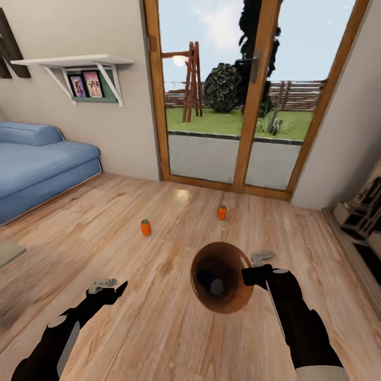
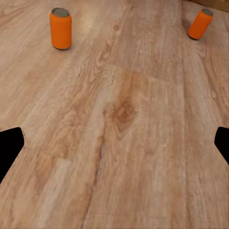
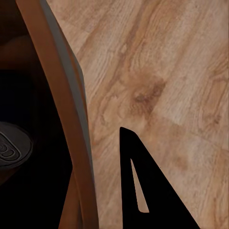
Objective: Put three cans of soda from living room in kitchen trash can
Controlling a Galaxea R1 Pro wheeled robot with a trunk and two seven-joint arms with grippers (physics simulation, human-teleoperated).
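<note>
blue can point(image 1: 211, 283) half-hidden inside bin point(image 1: 233, 306), sofa point(image 1: 37, 164) cropped

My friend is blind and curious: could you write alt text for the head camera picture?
A robot's right gripper holds a brown-lined trash can by its rim above a wood floor, a dark blue can inside. Two orange soda cans stand beyond, before glass garden doors; a blue sofa sits left.

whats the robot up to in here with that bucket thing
It's collecting soda cans. Its right gripper holds the trash can by the rim, tilted toward the camera, with the dark blue can already inside. Two orange cans stand on the wood floor ahead, near the glass doors. The left gripper is open and empty.
</note>
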